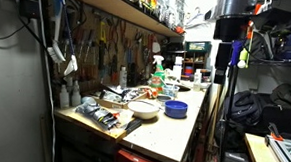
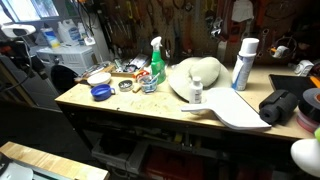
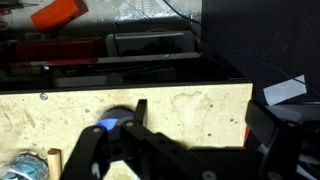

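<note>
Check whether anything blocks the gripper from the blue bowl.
Nothing visible does. In the wrist view the open gripper hangs over bare benchtop. The blue bowl shows just beside one finger, which partly hides it.

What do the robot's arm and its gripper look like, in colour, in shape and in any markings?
In the wrist view the gripper is matte black. It has two thick, angular fingers built of jointed links, and each narrows to a flat tip. No markings, labels or cables show on it. The dim exterior views add nothing certain.
</note>
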Controlling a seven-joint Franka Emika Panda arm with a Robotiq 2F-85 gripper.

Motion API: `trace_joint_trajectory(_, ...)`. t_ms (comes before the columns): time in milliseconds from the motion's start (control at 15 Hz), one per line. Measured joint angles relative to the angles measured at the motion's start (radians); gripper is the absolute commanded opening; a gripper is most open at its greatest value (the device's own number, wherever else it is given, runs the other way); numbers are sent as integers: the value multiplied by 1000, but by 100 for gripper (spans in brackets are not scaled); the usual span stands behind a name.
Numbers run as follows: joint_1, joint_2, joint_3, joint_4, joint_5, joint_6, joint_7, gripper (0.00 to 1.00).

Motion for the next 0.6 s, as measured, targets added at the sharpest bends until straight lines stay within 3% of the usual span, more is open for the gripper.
trace_joint_trajectory(400, -5, 4, 0, 12, -4, 2, 7, 100)
trace_joint_trajectory(600, -81, 39, -2, 25, -51, 49, 65, 100)
